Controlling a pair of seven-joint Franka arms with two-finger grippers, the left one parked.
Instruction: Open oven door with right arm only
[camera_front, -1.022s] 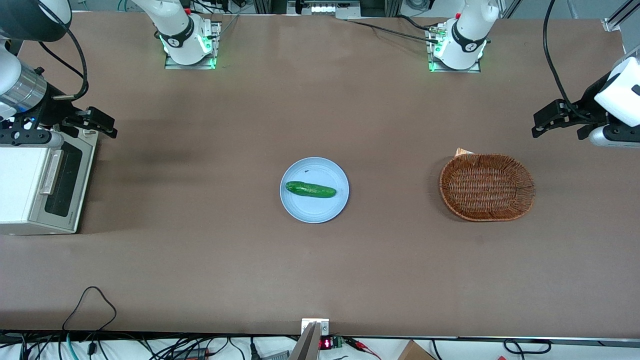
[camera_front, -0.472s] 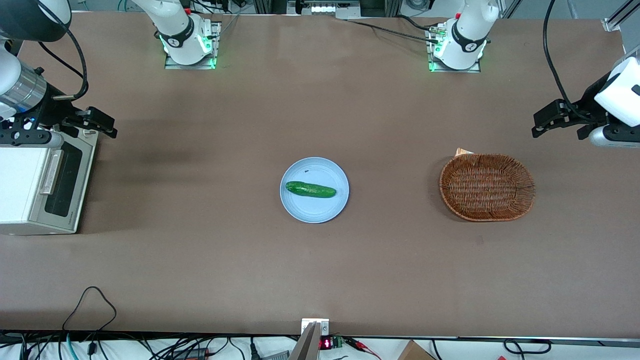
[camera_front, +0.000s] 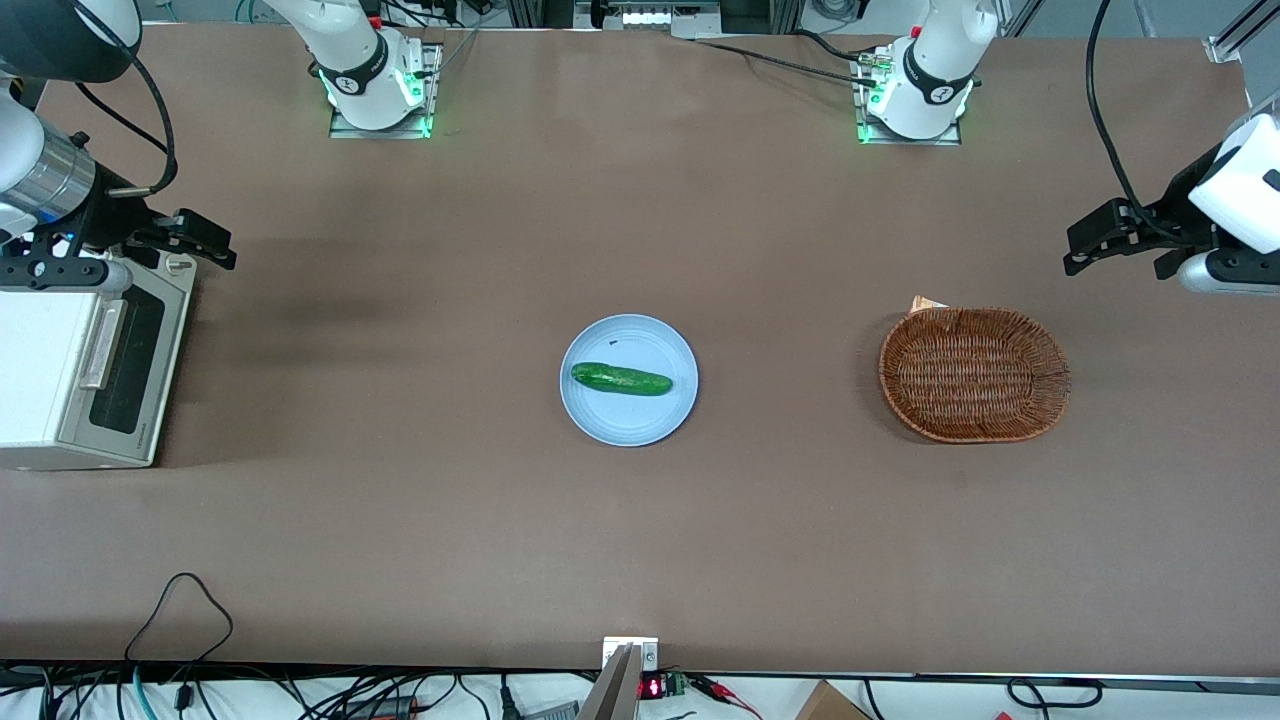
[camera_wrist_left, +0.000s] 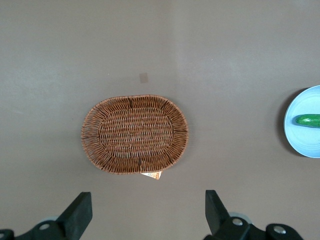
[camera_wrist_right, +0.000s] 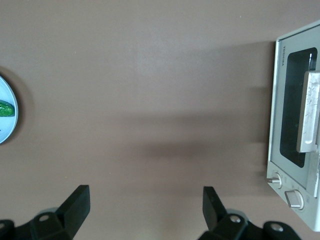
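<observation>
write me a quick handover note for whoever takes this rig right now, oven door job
Gripper: open, holding nothing, hovering above the oven's control-knob end, the end farther from the front camera.
Oven door: shut, facing the middle of the table; its pale bar handle is untouched.
Oven sits at the working arm's end of the table. A blue plate with a cucumber is mid-table; a wicker basket lies toward the parked arm's end.
Done: nothing on the door yet.
Left: bring the gripper to the handle, take hold, swing the door open.
</observation>
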